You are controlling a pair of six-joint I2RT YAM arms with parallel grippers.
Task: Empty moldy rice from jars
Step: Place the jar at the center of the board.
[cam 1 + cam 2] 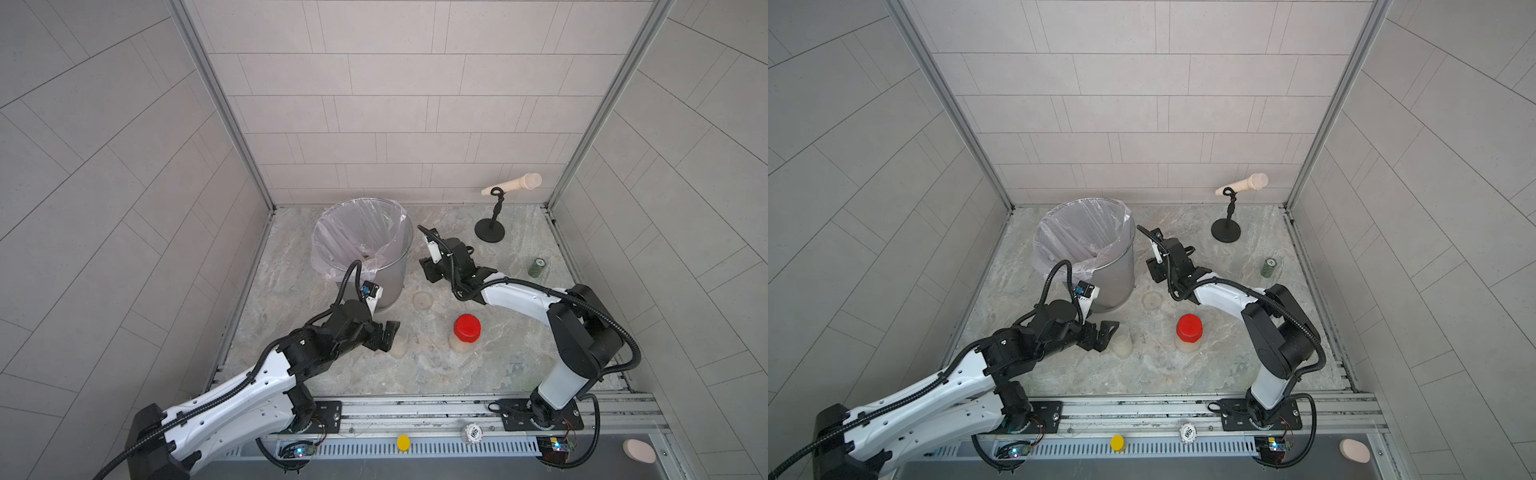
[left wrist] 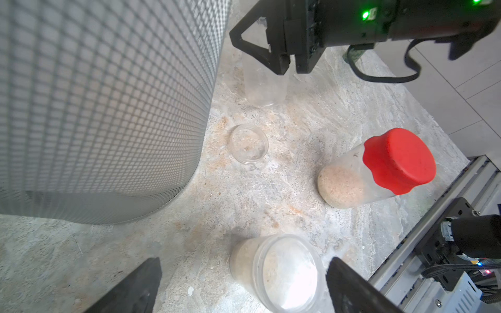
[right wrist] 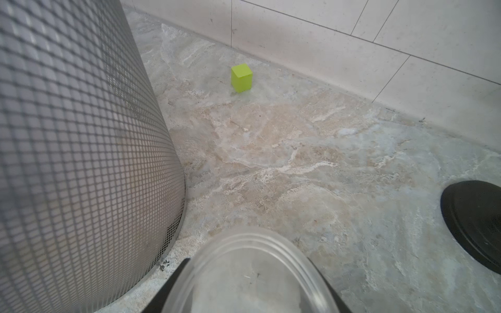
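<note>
The left end effector (image 1: 390,337) was held wide open, grasping nothing, with the clear-lidded jar (image 2: 282,271) seen between its fingers (image 2: 349,284) on the robot's side of the bin (image 1: 390,282). Since that jar's lid was on, no moldy rice (image 2: 242,267) would have been released by tipping, and an off-centre closing could have knocked the jar over. The empty jar (image 2: 264,86), just beside the bin's wall, was clamped by the right end effector (image 1: 430,272); a careless release might have toppled it onto the loose lid (image 2: 249,147) nearby. The red-lidded jar (image 1: 465,332), farther from the bin, was seen upright, with rice inside, exposed to either arm's sweep.
</note>
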